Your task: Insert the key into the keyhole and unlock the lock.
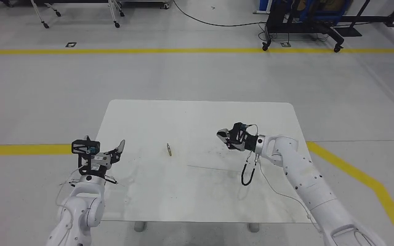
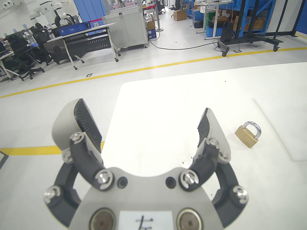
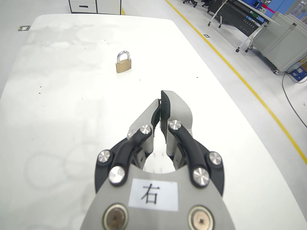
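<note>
A small brass padlock [image 1: 168,149] with a silver shackle stands on the white table [image 1: 197,117], near its middle; it is also seen in the left wrist view [image 2: 248,134] and the right wrist view [image 3: 124,63]. My left gripper [image 1: 114,150] hovers at the table's left edge, open [image 2: 144,111] with nothing between its fingers, the padlock off to one side. My right gripper [image 1: 223,135] is over the table to the right of the padlock and points at it. It is shut [image 3: 161,96], pads pressed together; I cannot tell whether they pinch anything.
A flat white sheet [image 2: 287,130] lies on the table beyond the padlock. A black cable loop [image 1: 248,175] hangs from the right arm over the table. Yellow floor lines run around the table; carts and racks stand far behind.
</note>
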